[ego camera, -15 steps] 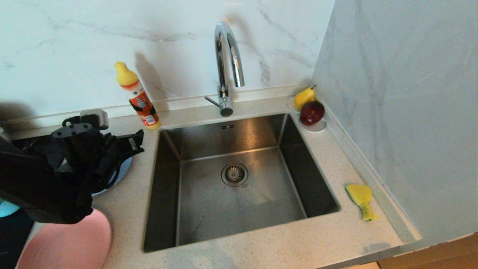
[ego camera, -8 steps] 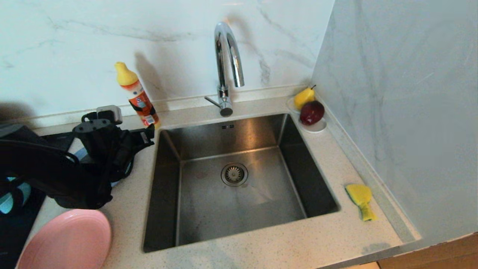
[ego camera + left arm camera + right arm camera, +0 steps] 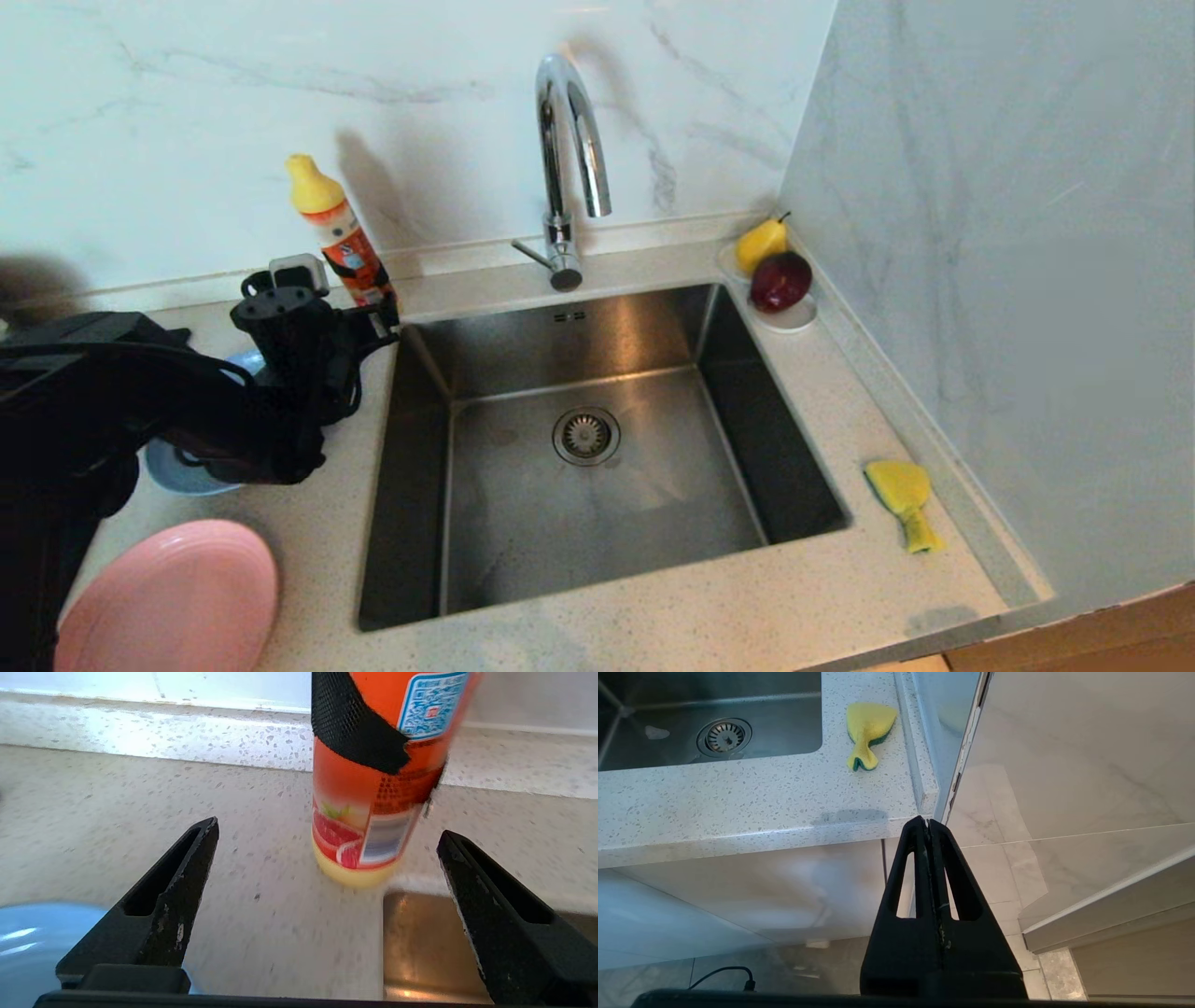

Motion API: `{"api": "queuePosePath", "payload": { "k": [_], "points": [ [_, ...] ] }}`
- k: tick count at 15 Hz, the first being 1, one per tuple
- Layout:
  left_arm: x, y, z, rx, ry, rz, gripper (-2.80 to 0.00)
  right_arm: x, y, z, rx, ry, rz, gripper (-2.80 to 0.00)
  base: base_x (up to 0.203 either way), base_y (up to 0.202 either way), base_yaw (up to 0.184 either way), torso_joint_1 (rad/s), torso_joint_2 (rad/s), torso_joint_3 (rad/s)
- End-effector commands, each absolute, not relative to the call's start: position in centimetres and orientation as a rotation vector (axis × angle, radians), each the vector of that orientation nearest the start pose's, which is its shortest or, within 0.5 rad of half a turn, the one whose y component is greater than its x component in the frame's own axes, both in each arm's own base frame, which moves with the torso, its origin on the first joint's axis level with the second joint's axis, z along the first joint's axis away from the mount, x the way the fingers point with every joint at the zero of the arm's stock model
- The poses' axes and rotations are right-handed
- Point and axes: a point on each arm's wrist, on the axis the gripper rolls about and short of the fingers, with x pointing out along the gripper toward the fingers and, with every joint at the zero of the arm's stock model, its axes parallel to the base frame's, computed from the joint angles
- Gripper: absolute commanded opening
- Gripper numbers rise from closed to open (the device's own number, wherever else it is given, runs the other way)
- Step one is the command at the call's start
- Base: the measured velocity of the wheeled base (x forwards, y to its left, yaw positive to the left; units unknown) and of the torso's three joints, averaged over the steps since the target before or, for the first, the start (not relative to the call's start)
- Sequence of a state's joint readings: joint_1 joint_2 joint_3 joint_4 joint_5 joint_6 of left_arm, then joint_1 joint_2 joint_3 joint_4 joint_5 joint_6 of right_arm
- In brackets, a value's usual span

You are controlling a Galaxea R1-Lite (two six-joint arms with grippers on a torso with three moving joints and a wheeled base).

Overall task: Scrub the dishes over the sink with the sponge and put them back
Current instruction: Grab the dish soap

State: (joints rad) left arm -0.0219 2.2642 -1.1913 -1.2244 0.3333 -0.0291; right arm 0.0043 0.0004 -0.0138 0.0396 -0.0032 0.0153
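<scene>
At the lower left of the head view the pink plate (image 3: pixel 168 597) lies flat on the speckled counter (image 3: pixel 653 616), clear of the basin, probably staged there to wait its turn. Just above it, at the left edge, the left gripper (image 3: pixel 327 868) hangs low over the counter with its fingers spread wide and nothing between them; the wrist view shows it aimed at the base of an orange detergent bottle (image 3: pixel 373 788) that stands upright at the sink's back left corner. The light-blue plate (image 3: pixel 182 471) peeks out from under that arm, flat on the counter, so the open claw seems readied for a grasp, though whether of plate or bottle I cannot tell. The teal bowl is not clearly visible. The sink (image 3: pixel 579 448) fills the middle of the frame, empty. At centre right the sponge (image 3: pixel 901 495) rests on the counter beside the basin, near the side wall, within likely reach of the right arm. The right gripper (image 3: pixel 929 826) is parked above and out past the counter's front edge, fingers pressed together, empty. At the top centre the tap (image 3: pixel 569 140) arches over the basin; a saucer of fruit (image 3: pixel 775 280) sits in the upper right corner.
</scene>
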Motion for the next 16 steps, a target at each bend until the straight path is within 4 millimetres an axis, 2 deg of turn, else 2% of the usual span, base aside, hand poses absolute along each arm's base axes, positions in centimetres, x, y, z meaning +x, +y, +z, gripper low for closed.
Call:
{"api": "queuePosePath", "payload": {
  "k": [1,4,9,16],
  "points": [
    [45.4,-0.3,12.3,-0.057,-0.161,0.310,0.00,-2.4,0.0,7.5,0.015,0.025,0.001,-2.80,0.000,0.000,0.000,0.000,0.00,0.000],
    [46.6,-0.3,12.4,-0.059,-0.170,0.311,0.00,-2.4,0.0,7.5,0.015,0.025,0.001,-2.80,0.000,0.000,0.000,0.000,0.00,0.000],
    [48.5,-0.4,13.7,-0.063,-0.196,0.312,0.00,-2.4,0.0,7.5,0.015,0.025,0.001,-2.80,0.000,0.000,0.000,0.000,0.00,0.000],
    [50.4,-0.4,14.4,-0.061,-0.219,0.312,0.00,-2.4,0.0,7.5,0.015,0.025,0.001,-2.80,0.000,0.000,0.000,0.000,0.00,0.000]
  ]
}}
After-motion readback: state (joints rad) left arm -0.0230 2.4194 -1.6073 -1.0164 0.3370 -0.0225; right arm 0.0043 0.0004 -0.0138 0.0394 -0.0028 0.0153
